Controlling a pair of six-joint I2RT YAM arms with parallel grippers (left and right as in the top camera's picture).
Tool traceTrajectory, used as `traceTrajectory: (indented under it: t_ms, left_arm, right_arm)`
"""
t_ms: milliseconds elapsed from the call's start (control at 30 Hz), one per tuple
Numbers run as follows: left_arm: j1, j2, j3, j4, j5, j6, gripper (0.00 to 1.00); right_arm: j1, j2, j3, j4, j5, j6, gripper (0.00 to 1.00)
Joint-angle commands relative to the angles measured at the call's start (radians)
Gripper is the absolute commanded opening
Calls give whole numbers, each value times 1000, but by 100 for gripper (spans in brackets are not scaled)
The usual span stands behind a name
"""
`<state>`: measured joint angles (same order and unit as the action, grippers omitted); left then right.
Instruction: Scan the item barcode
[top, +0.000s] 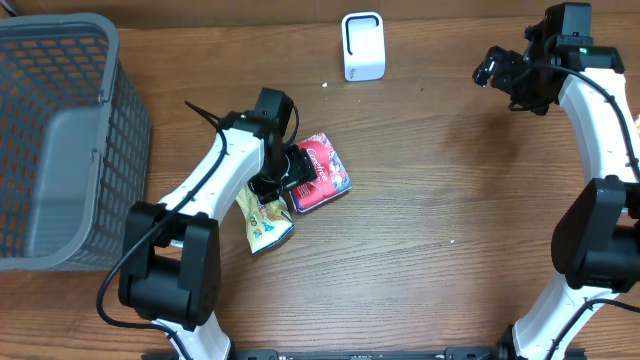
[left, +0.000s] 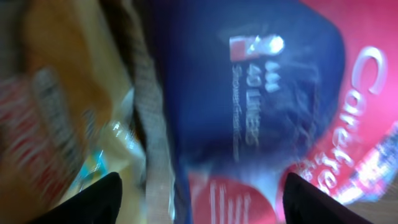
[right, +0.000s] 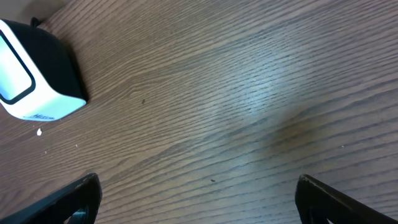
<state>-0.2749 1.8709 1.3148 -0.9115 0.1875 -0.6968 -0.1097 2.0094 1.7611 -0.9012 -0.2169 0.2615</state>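
Left gripper is low over the red and blue packet, fingers apart, one dark tip in each bottom corner of the left wrist view and the packet filling the space between them, very close and blurred. Can't tell if the tips touch it. The packet lies flat on the worktop left of centre, blue panel with white print, red part with white lettering; no barcode readable. Just beside it on the left is a yellow snack packet, its edge right against or slightly under the red one, hard to say which. Right gripper is up at the far right, fingers wide apart, nothing between them, bare wood below. White scanner stands at the far edge near centre, well apart from the packet, also seen at the left of the right wrist view. Grey mesh basket at far left.
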Motion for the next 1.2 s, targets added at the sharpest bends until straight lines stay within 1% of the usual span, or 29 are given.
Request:
traceTrajectory:
  t_ms: [0,33,100,133,167,233,300,333,367,467,600,633,667,800,933,967,1033,1067,1100,1133,1167]
  left_arm:
    - [12,12,-46,87,38,69,64]
    - [13,12,-51,106,45,70,61]
    - [13,12,-52,123,60,70,50]
    - [13,12,-52,129,74,74,47]
    - [13,12,-52,131,77,73,42]
    - [12,12,-52,129,79,73,36]
    - [12,12,-52,124,79,73,25]
    - [12,12,-51,122,76,77,9]
    - [12,12,-51,121,77,85,4]
    - [13,12,-33,100,76,98,4]
    - [13,12,53,19,70,187,4]
    - [13,12,127,-53,39,235,4]
    - [11,12,162,-88,13,247,4]
    - [-3,12,358,-270,-216,251,4]
    - [-42,12,458,-360,-378,247,4]
    - [-48,12,456,-362,-377,243,4]
    - [-59,18,439,-367,-346,187,5]
    - [-63,21,410,-363,-298,130,20]
    - [-65,24,383,-349,-262,97,33]
    - [-66,25,347,-323,-223,78,54]
    - [-66,26,312,-292,-188,71,66]
  right_arm:
    - [2,-2,-8,5,7,0,100]
    - [2,-2,-8,5,7,0,100]
    - [2,-2,-8,5,7,0,100]
    - [2,-2,-8,5,7,0,100]
    - [2,-2,-8,5,7,0,100]
    - [2,-2,-8,5,7,0,100]
    - [2,-2,-8,5,7,0,100]
    - [2,-2,-8,5,7,0,100]
    - [2,-2,-8,5,7,0,100]
    - [2,-2,-8,5,7,0,100]
    - [2,-2,-8,5,7,0,100]
    - [2,-2,-8,5,7,0,100]
    - [2,-2,-8,5,7,0,100]
    - [2,-2,-8,5,7,0,100]
    - [2,-2,-8,5,7,0,100]
    - [2,-2,-8,5,7,0,100]
    - [2,-2,-8,5,7,0,100]
    - [2,-2,-8,5,7,0,100]
    - [2,-2,-8,5,7,0,100]
    - [2,-2,-8,5,7,0,100]
    - [2,-2,-8,5,7,0,100]
